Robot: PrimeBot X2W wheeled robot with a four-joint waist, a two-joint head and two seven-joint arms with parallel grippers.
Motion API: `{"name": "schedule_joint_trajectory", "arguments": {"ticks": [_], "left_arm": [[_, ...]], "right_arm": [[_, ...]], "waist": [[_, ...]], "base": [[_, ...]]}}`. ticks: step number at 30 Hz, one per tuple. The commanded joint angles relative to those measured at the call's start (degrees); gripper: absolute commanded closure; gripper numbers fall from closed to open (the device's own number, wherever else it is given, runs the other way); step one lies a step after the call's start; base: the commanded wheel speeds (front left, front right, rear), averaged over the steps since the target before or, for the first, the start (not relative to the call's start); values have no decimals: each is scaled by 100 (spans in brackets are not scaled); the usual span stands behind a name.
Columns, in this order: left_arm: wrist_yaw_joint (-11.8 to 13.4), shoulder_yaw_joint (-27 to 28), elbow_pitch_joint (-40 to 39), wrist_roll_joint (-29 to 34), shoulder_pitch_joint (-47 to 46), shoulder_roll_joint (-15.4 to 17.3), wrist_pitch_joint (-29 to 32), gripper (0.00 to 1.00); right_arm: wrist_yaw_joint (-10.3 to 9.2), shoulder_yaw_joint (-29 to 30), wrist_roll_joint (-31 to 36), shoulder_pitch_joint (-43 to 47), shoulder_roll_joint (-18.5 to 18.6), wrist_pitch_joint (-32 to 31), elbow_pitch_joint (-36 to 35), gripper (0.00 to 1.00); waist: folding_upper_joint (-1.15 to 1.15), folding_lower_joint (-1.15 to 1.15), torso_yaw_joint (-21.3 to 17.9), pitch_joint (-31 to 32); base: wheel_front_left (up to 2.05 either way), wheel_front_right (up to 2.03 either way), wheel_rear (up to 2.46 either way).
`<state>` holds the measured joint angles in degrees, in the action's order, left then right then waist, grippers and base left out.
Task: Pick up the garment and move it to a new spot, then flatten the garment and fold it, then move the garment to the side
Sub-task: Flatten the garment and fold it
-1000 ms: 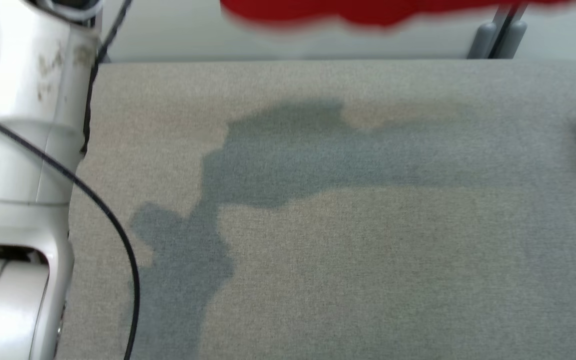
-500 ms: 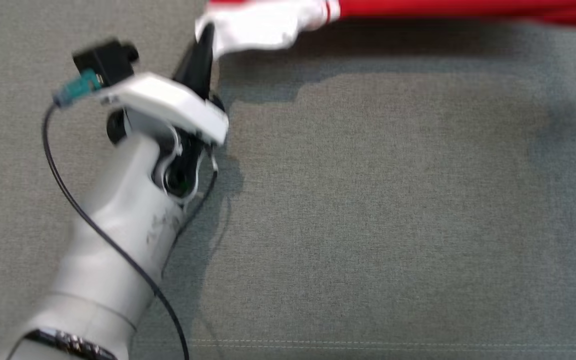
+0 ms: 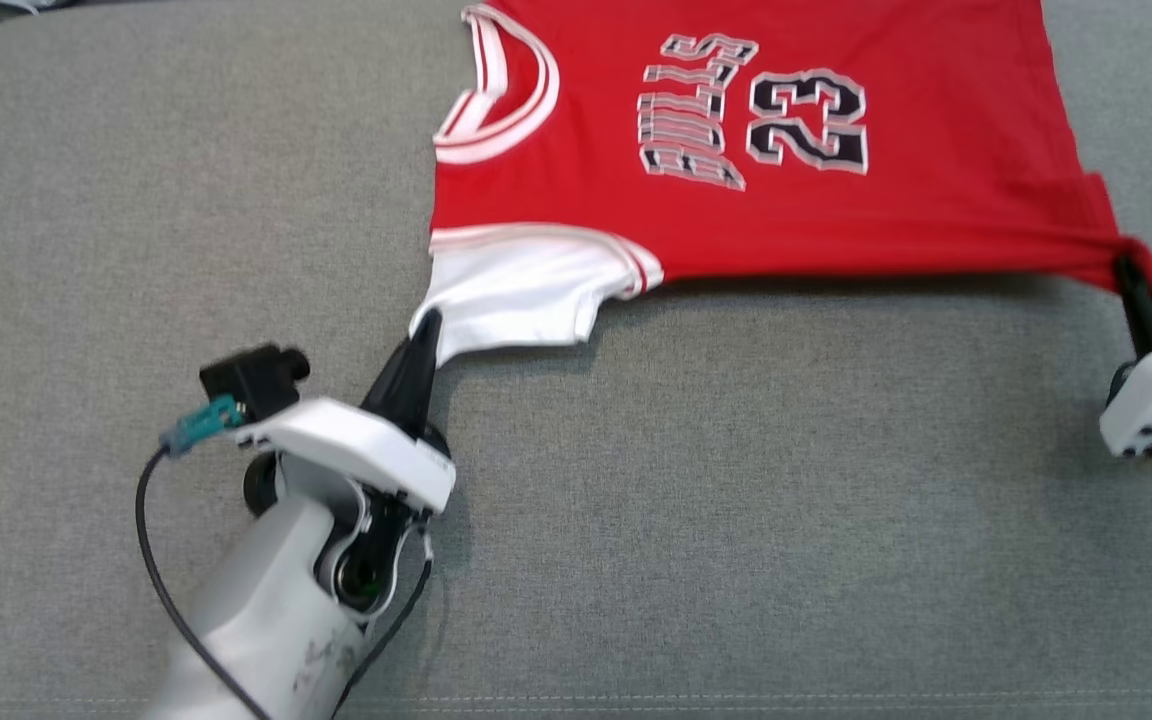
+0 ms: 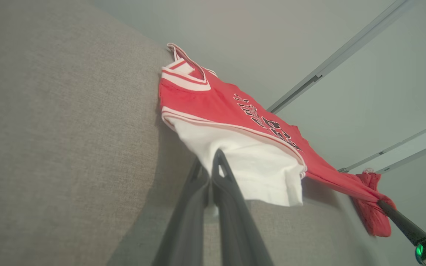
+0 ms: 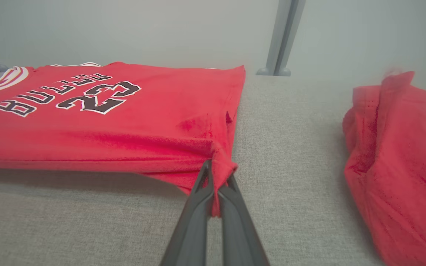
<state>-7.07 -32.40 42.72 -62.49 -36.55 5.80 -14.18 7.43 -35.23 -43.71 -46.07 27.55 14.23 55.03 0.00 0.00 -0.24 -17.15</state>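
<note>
Item one, grey fabric-covered counter (image 3: 736,520): carries everything I have to work with. Item two, red short-sleeved jersey with black-and-white lettering (image 3: 936,220): spread face up across the far half of the counter, its near edge stretched taut and raised off the surface between my two grippers. Item three, crumpled red cloth (image 5: 394,155): heaped on my right, near the jersey's hem but apart from it. It is the one obstacle, and I judge that a sideways carry that way could drag into it. Item four, left gripper (image 3: 424,335): fingers closed on the edge of the white sleeve (image 3: 516,295). The bite looks thin, so a harder pull may slip it free and let that side collapse. Item five, right gripper (image 3: 1126,272): clamped on a bunched hem corner, and the bunch may set creases when I flatten. Item six, black cable (image 3: 139,520): loops beside the left wrist, apart from the jersey.
</note>
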Motion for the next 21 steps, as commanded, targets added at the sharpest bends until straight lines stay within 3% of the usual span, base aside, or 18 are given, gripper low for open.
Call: {"name": "schedule_joint_trajectory", "arguments": {"ticks": [1, 10, 14, 21], "left_arm": [[-14, 191, -208, 158, 231, 235, -79, 100], [251, 295, -681, 375, 1300, 226, -81, 100], [434, 262, -922, 412, 1711, 271, -81, 100], [865, 109, -1505, 475, 2319, 477, 188, 100]], "right_arm": [[6, 10, -179, 439, 133, 75, -140, 100], [6, -321, -1103, 1383, 184, -240, -314, 100], [6, -641, -1427, 1765, 382, -415, -651, 100], [6, -1299, -753, 1955, 964, -47, -544, 100]], "waist": [[0, 0, -7, 208], [0, 0, 60, 680], [0, 0, 99, 863], [0, 0, 177, 1053]], "base": [[0, 0, 0], [0, 0, 0], [0, 0, 0], [0, 0, 0]]}}
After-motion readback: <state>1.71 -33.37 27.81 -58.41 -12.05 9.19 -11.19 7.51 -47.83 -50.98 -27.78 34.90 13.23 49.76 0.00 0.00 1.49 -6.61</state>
